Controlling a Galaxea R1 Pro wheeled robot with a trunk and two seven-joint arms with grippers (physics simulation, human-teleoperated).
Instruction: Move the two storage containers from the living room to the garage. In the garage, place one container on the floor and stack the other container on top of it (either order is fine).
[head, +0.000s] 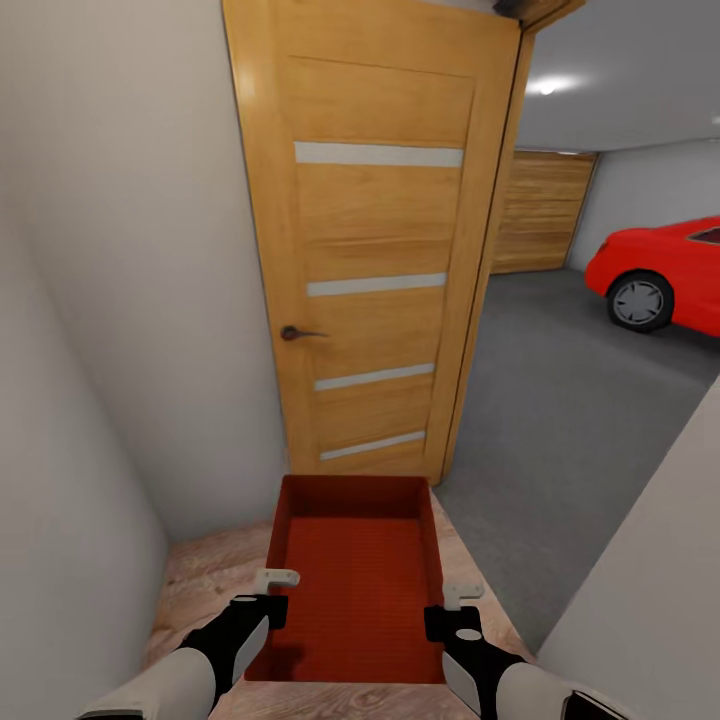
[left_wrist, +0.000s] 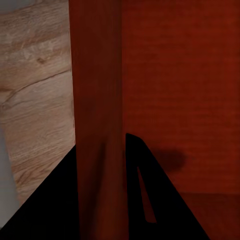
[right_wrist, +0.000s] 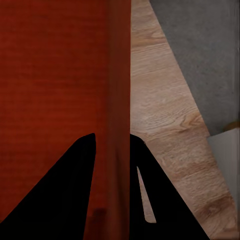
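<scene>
Presently, one orange-red rectangular open-top storage container is held low at 6 o'clock in the head view, carried by both arms above a light wood plank floor. The left tool is clamped on the container's left long wall, and the right tool is clamped on its right long wall.

From the left wrist camera, the container's red wall is seen passing between the two dark fingers of the left tool, one finger outside over the planks and one inside over the ribbed red bottom. From the right wrist camera, the opposite wall is pinched the same way between the fingers of the right tool, with wood planks and a patch of dark grey concrete floor seen beyond it.

At 12 o'clock of the container, an open honey-coloured wooden door with four pale horizontal strips and a dark lever handle is seen swung against a plain white wall. Through the doorway at 2 o'clock, the garage's grey concrete floor is visible, with a red car at 3 o'clock and a wooden plank door against the far wall.
</scene>
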